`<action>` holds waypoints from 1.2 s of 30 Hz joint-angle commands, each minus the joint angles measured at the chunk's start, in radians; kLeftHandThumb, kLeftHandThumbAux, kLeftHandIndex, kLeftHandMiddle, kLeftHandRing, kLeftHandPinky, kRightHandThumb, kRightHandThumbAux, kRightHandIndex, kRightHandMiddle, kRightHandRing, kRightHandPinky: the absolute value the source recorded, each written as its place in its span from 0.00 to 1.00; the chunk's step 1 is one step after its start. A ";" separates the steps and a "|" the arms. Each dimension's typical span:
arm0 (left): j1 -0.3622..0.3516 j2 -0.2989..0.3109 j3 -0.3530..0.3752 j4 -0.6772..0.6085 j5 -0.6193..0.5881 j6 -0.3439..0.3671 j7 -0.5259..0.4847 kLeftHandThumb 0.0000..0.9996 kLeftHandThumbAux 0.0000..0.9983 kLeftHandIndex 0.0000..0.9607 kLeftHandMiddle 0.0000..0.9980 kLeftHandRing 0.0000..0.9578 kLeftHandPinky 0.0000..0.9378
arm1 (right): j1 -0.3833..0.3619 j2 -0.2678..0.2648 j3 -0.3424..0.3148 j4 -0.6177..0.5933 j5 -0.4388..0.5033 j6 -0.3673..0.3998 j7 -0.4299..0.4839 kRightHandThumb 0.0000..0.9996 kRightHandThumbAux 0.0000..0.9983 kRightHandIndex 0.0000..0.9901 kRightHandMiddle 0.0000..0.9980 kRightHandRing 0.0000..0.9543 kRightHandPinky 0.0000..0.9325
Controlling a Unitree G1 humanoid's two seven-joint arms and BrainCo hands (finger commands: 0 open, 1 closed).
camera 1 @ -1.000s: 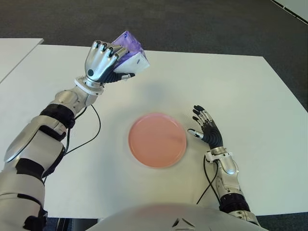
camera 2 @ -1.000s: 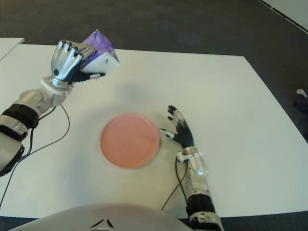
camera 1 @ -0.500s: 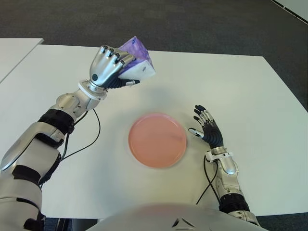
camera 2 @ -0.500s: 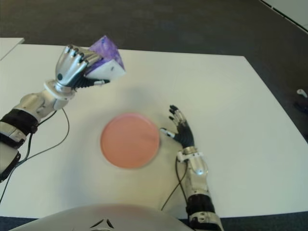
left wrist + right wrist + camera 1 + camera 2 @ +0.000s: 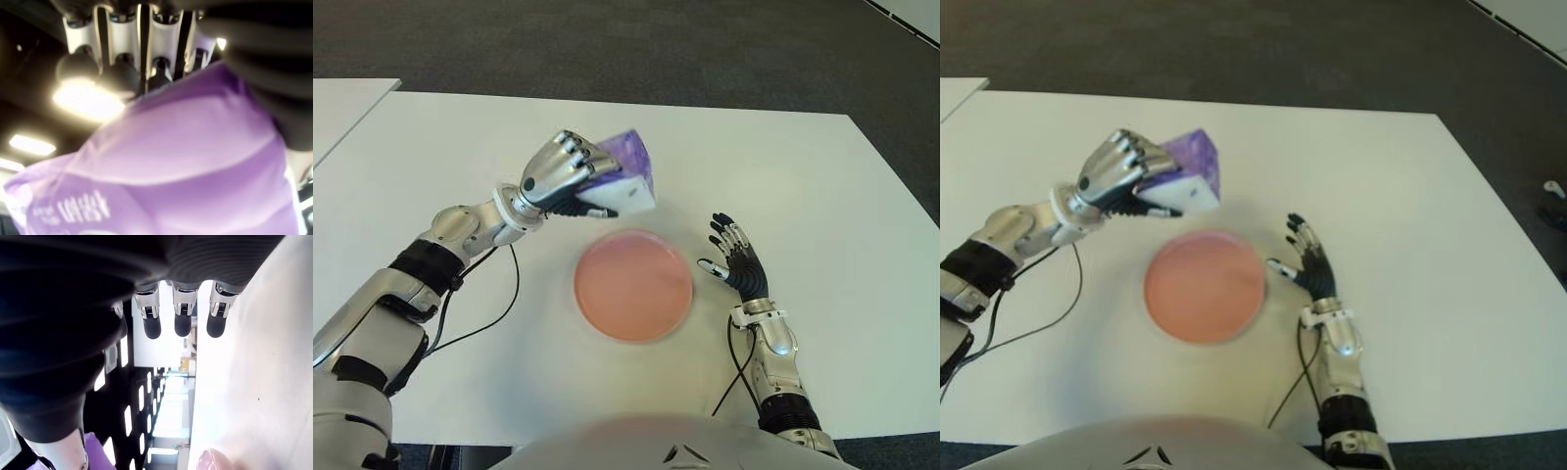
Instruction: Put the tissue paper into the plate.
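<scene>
A purple and white tissue pack is held above the table by my left hand, whose fingers are curled round it. The pack hangs just beyond the far left rim of the pink round plate, which lies on the white table in front of me. In the left wrist view the purple pack fills the picture under the fingers. My right hand shows just right of the plate, fingers spread, holding nothing.
A black cable runs across the table from my left forearm. Another cable trails beside my right wrist. A second white table adjoins at the far left. Dark carpet lies beyond the table's far edge.
My left hand has carried the tissue pack down and to the right, from the table's far left toward the plate's far rim. The right hand has not moved.
</scene>
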 commanded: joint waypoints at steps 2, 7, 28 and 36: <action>0.068 0.018 0.020 -0.061 -0.054 -0.073 -0.168 0.70 0.70 0.46 0.89 0.90 0.91 | 0.049 0.020 0.009 0.113 -0.009 0.009 0.013 0.00 0.78 0.00 0.00 0.00 0.00; 0.156 0.025 0.024 -0.166 -0.131 -0.074 -0.396 0.70 0.70 0.46 0.88 0.89 0.90 | 0.045 0.019 0.009 0.121 -0.011 -0.005 0.017 0.00 0.78 0.00 0.00 0.00 0.00; 0.268 -0.012 0.085 -0.226 -0.097 -0.095 -0.661 0.71 0.70 0.46 0.84 0.86 0.89 | 0.017 0.018 -0.008 0.185 0.000 -0.039 0.051 0.00 0.78 0.00 0.00 0.00 0.00; 0.302 -0.026 0.094 -0.249 0.026 -0.098 -0.571 0.71 0.71 0.46 0.84 0.86 0.87 | 0.012 0.016 -0.012 0.191 -0.004 -0.044 0.059 0.00 0.78 0.00 0.00 0.00 0.00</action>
